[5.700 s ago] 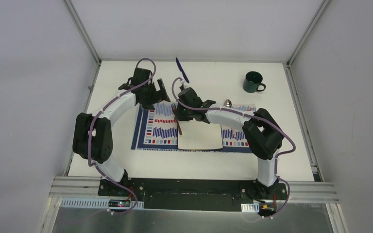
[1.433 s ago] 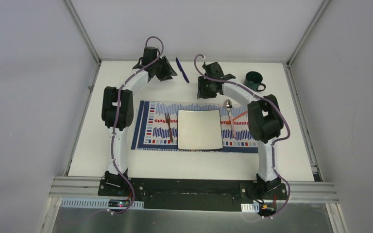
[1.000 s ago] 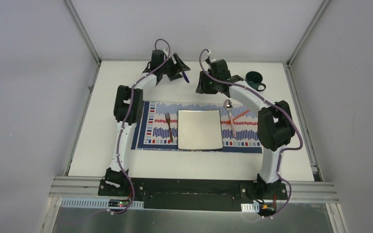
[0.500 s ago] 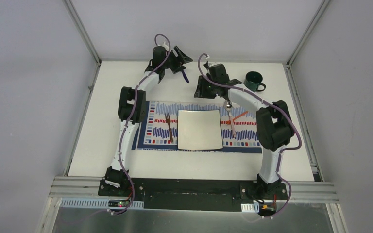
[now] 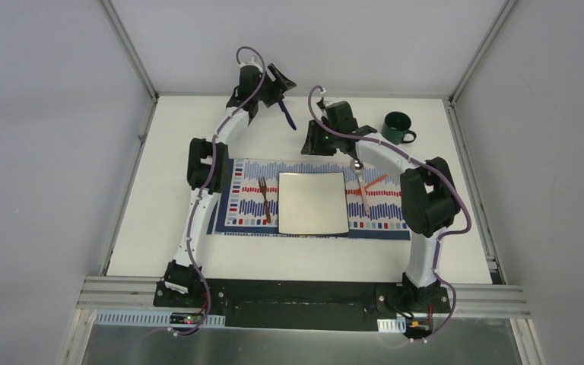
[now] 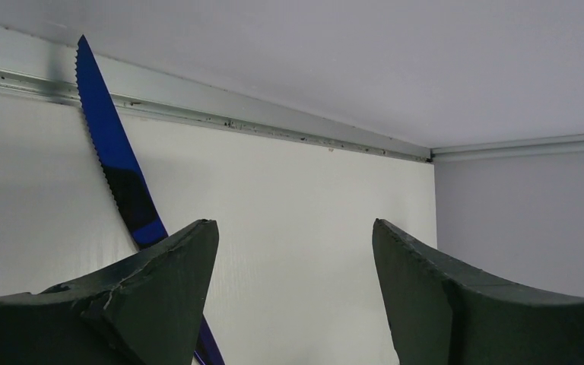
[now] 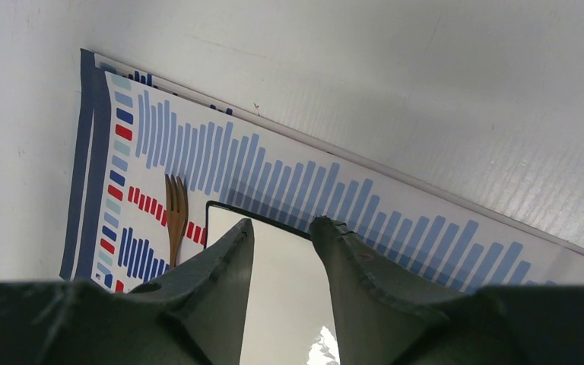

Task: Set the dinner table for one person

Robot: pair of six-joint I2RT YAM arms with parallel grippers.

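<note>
In the top view the left claw (image 5: 280,80) covers the far end of the blue knife (image 5: 287,115). In the left wrist view the knife's lower part runs behind the claw's left finger and out of the frame. The right arm hides part of the spoon (image 5: 358,164), and the thin orange thing crossing its handle is too small to name. The right wrist view cuts off most of the square plate (image 7: 274,304).

The left claw stands wide open and empty, with the knife beside its left finger, not between the jaws. The right claw (image 5: 312,141) is partly open, a narrow gap with nothing in it, above the bare table just beyond the placemat's far edge.

A little over a second ago the left claw was left of the knife; now it sits at the knife's far end. The knife, plate and mug (image 5: 397,127) have not shifted.

The white table (image 5: 304,257) lies under everything. Its far aluminium rail touches the knife tip, with the wall right behind, so little room is left there. Bare table lies between knife and mug, and left of the placemat
</note>
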